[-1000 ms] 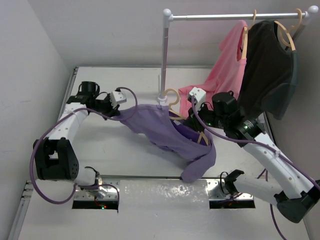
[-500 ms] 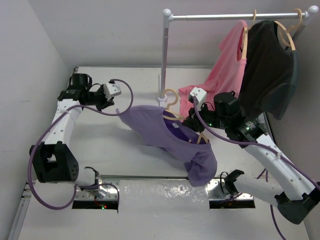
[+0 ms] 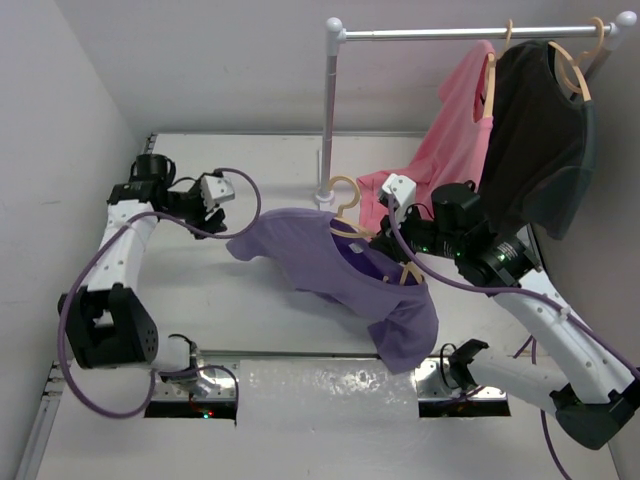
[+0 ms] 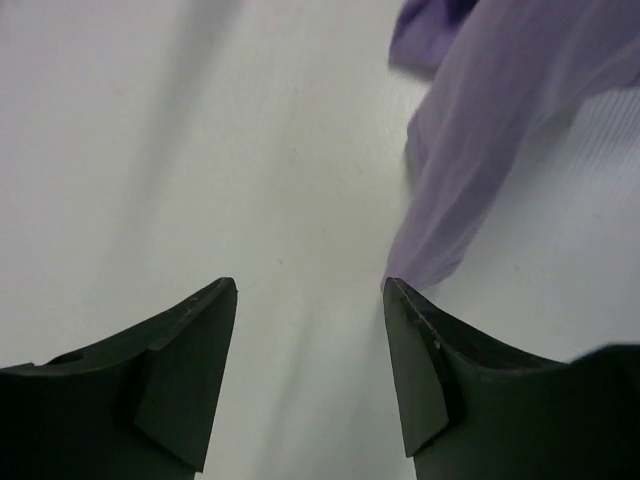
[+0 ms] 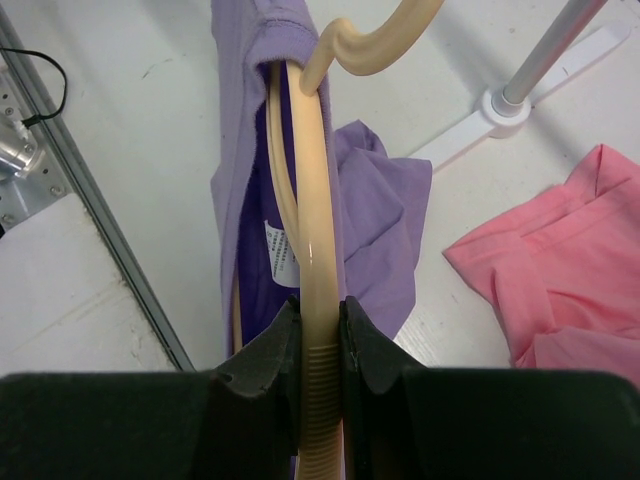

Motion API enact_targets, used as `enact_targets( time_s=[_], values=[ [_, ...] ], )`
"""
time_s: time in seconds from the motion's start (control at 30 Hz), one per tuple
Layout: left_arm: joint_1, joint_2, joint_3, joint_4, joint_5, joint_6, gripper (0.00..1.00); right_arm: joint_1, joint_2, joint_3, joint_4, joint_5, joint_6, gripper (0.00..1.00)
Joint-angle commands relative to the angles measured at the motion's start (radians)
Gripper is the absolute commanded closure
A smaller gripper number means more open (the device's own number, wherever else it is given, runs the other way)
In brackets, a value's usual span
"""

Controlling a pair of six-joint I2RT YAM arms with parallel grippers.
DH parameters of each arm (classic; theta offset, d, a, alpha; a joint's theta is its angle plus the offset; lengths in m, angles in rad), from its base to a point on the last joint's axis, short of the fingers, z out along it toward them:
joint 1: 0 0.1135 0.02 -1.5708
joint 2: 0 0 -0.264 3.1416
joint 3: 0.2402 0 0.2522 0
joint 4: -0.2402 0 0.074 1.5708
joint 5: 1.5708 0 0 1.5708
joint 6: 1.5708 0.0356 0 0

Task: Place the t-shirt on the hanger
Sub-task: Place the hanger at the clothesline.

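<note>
A white table [image 3: 200,290] fills the middle of the top view, closed in by plain white walls [image 3: 60,100] at left and top. At upper right, a metal clothes rail [image 3: 420,33] on a pale pole [image 3: 329,110] carries a pink shirt [image 3: 455,120] and a black shirt [image 3: 535,150]. The light is soft and even.

White table [image 3: 250,300] here, and the clothes rail's white foot [image 3: 325,197] stands on it toward the far side, with the bottom of the pink shirt [image 3: 378,186] pooled on the surface just beside it. At the near edge a clear, bumpy sheet [image 3: 330,388] lies flat between the arm bases. The t-shirt [image 3: 330,262] sags low over the middle; whether it touches the tabletop, I can't tell.
</note>
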Motion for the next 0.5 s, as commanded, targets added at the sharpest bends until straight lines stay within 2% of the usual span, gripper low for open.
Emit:
enact_targets(
  time_s=[0.0, 0.07, 0.13, 0.17, 0.2, 0.23, 0.3, 0.37, 0.47],
  values=[
    [0.001, -0.099, 0.087, -0.006, 0.160, 0.054, 0.41, -0.001, 0.002, 0.047, 0.057, 0.004, -0.016, 1.00],
    [-0.028, -0.086, 0.141, -0.136, 0.192, 0.114, 0.36, -0.002, 0.010, 0.046, 0.051, 0.004, -0.019, 1.00],
    [-0.121, -0.086, 0.138, -0.156, 0.174, 0.081, 0.21, -0.001, 0.021, 0.049, 0.051, 0.004, -0.022, 1.00],
    [-0.167, -0.089, 0.124, -0.138, 0.144, 0.050, 0.18, -0.002, 0.022, 0.052, 0.055, 0.003, -0.022, 1.00],
    [-0.200, -0.098, 0.106, -0.109, 0.121, -0.043, 0.01, -0.001, 0.025, 0.054, 0.057, 0.000, -0.021, 1.00],
    [-0.246, -0.100, 0.059, -0.001, 0.070, -0.103, 0.00, -0.001, 0.030, 0.061, 0.058, 0.000, -0.021, 1.00],
    [-0.251, -0.091, 0.017, 0.136, 0.013, -0.215, 0.01, -0.001, 0.036, 0.070, 0.055, 0.000, -0.025, 1.00],
    [-0.249, -0.073, 0.020, 0.152, -0.069, -0.214, 0.05, -0.001, 0.035, 0.075, 0.052, 0.001, -0.027, 1.00],
    [-0.249, -0.036, 0.025, 0.146, -0.088, -0.181, 0.14, -0.001, 0.028, 0.078, 0.057, 0.006, -0.024, 1.00]
  ],
)
